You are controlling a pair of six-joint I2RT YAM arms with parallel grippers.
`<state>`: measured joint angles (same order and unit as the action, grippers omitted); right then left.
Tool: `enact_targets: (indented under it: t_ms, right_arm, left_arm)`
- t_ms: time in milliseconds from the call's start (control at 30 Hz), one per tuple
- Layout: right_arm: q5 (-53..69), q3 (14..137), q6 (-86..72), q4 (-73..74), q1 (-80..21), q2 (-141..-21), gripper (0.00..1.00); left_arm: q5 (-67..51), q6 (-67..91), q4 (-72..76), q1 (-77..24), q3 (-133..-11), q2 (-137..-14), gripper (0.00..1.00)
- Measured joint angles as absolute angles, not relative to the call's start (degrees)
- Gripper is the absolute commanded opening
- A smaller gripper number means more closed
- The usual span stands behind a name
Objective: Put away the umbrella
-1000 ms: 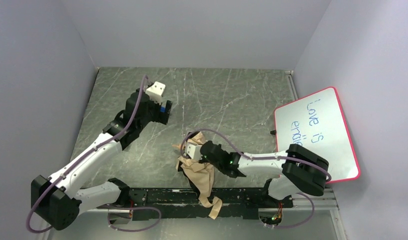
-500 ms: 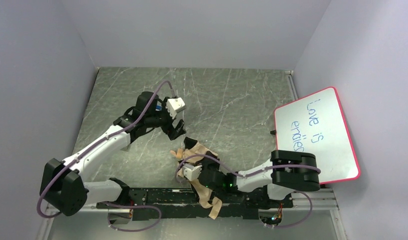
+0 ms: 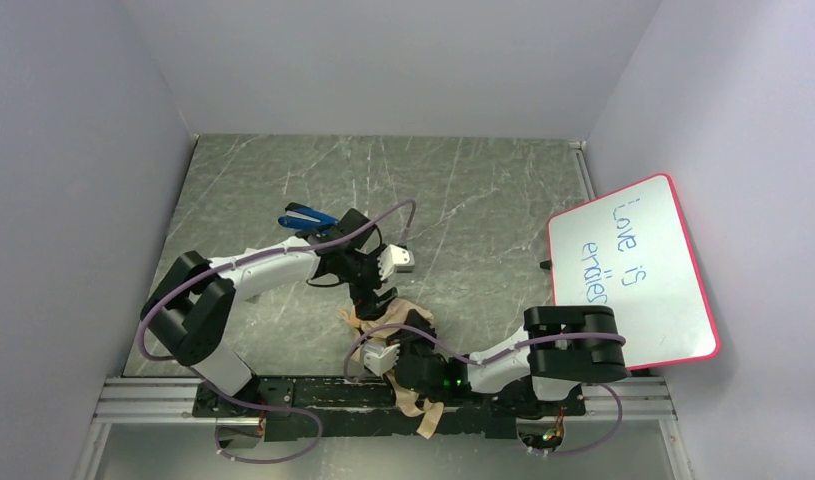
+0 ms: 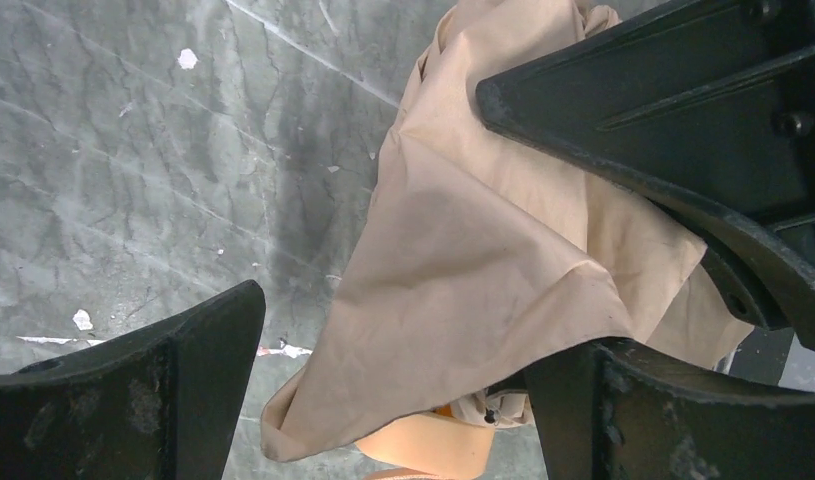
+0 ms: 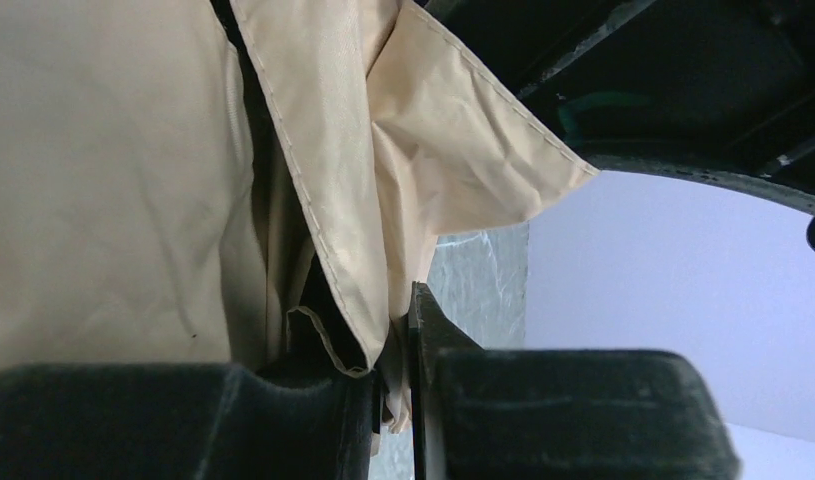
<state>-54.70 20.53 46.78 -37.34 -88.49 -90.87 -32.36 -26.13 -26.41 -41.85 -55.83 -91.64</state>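
Top view, umbrella (image 3: 361, 320): crumpled cream fabric at the near middle of the tabletop (image 3: 463, 190), with a strip trailing over the near edge.
Top view, left hand (image 3: 371, 298): over the far end of the bundle.
Top view, right hand (image 3: 408, 335): low against the bundle's near right side; grip hidden here.
Top view, whiteboard (image 3: 633, 270): propped at the right.
Left wrist, left hand (image 4: 395, 330): spread wide, astride a beige fold of the umbrella (image 4: 483, 250), gripping nothing.
Right wrist, right hand (image 5: 391, 385): nearly closed, pinching a hemmed fold of the umbrella (image 5: 113, 180).
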Motion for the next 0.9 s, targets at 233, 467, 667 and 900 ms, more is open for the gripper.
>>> enact_targets:
  t_ms: [233,467,667,900]
  right_arm:
    - [-54.7,20.5,46.8,-37.5,-88.7,-90.9,0.15]
    - [-54.9,20.5,47.0,-37.5,-88.8,-90.9,0.15]
    - [-55.3,20.6,47.1,-38.0,-88.8,-91.7,0.15]
    - [-56.0,20.6,47.3,-38.7,-89.2,-92.4,0.15]
  left_arm:
    - [-33.3,-28.0,-27.1,-42.5,-55.8,-91.9,0.98]
    - [-33.5,-28.2,-27.5,-42.9,-55.6,-86.3,0.97]
    - [-33.7,-28.4,-27.6,-42.9,-55.8,-76.0,0.97]
    - [-35.3,-29.6,-29.2,-42.9,-55.5,-78.4,0.97]
